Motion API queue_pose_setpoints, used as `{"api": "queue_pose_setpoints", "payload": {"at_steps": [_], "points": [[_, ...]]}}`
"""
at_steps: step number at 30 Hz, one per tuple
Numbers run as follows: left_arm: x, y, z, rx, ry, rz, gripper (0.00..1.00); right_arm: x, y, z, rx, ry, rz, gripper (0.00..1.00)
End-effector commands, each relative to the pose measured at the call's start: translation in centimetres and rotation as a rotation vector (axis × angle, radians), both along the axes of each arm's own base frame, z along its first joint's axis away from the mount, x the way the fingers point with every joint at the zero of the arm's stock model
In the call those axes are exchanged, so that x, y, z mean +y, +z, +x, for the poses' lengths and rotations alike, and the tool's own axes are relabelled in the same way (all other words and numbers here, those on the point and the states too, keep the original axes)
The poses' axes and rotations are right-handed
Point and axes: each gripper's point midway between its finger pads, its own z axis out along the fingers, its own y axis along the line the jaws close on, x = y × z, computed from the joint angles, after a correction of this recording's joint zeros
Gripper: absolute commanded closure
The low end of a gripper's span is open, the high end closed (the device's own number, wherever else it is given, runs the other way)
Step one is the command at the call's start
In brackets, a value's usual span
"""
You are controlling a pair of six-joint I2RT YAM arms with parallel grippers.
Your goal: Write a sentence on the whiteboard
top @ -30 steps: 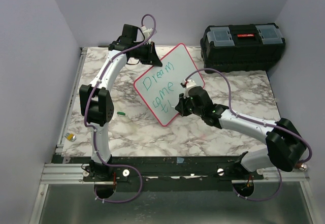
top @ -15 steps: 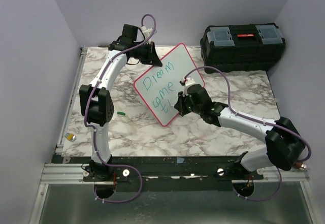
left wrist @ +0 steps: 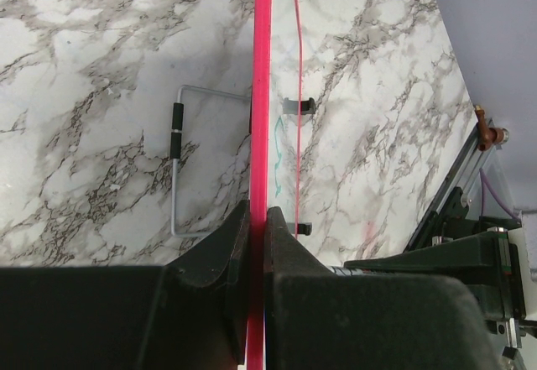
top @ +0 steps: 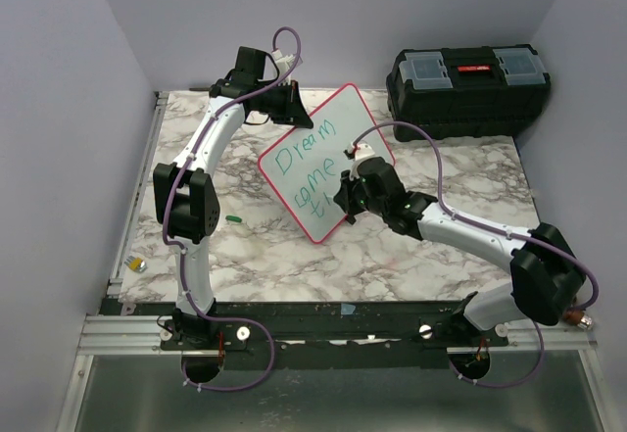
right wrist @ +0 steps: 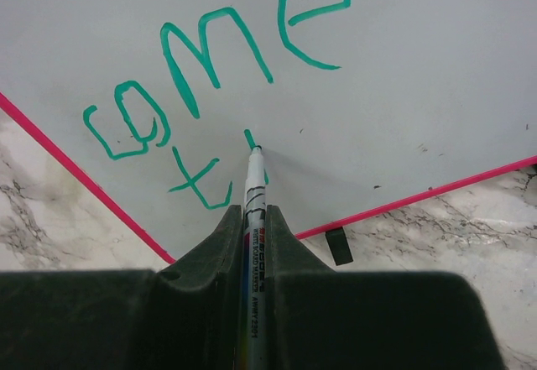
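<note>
Over the marble table (top: 441, 246), seen from the top camera, the whiteboard (top: 328, 138) sits cornerwise at mid-table, left of a black toolbox (top: 468, 77). The left claw (top: 293, 112) is at its far edge and the right claw (top: 344, 203) is at its near right edge. At the left wrist, the claw's fingers (left wrist: 226, 244) are clamped on the board's red-pink rim, seen edge-on, with a wire stand (left wrist: 174, 164) beside it. At the right wrist, the claw is clamped on a marker (right wrist: 253, 190), whose tip touches the board where the green sentence (right wrist: 210, 59) shows "come" and "t".

whiteboard (top: 336, 119) on table (top: 284, 251), toolbox (top: 468, 81) behind right
</note>
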Motion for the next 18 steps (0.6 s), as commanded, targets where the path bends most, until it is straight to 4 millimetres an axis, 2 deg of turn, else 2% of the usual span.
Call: {"api": "queue_pose_setpoints", "payload": {"at_steps": [1, 7, 18], "points": [[-0.2, -0.7, -0.8, -0.012, -0.008, 0.053, 1.00, -0.6, 0.0, 1.3, -0.012, -0.070, -0.035, 0.99], [-0.2, -0.7, -0.9, -0.012, -0.008, 0.052, 1.00, -0.7, 0.6, 1.3, -0.024, -0.075, -0.031, 0.99], [-0.1, -0.5, -1.0, -0.015, -0.007, 0.054, 1.00, -0.5, 3.9, 1.1, -0.084, -0.058, 0.045, 0.99]]}}
